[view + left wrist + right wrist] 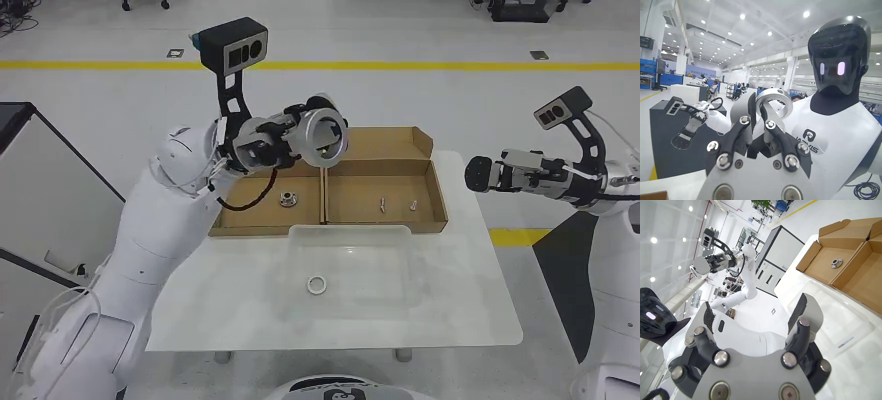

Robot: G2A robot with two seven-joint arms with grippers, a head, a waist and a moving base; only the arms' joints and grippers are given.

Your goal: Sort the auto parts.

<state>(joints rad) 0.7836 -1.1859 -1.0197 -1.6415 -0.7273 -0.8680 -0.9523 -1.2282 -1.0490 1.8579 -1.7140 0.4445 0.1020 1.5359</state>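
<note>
**Top view with both wrist views: sorting station.** A white desk (455, 300) stands on a glossy pale floor (100, 90) crossed by a yellow line (420, 66). A grey cabinet (40, 185) stands just beside the desk, on the robot's left. The left wrist view shows a large hall behind, with rows of round ceiling lights (742, 16).

On the far half of the desk lies an open cardboard box (438, 195) with two compartments. The left compartment holds a flanged part (288, 198). The right one holds a small fastener (383, 207) and a second fastener (412, 206), near each other but apart. Nearer the robot, touching the box, sits a clear tray (350, 231) holding a small ring (317, 285).

The left pincer (316, 136) is raised above the far side of the box. It grips the wall of a large metal ring (785, 103), with one finger (764, 112) through the hole and the other outside.

The right pincer (754, 309) hangs beside the desk's right edge, spread wide and holding nothing.
</note>
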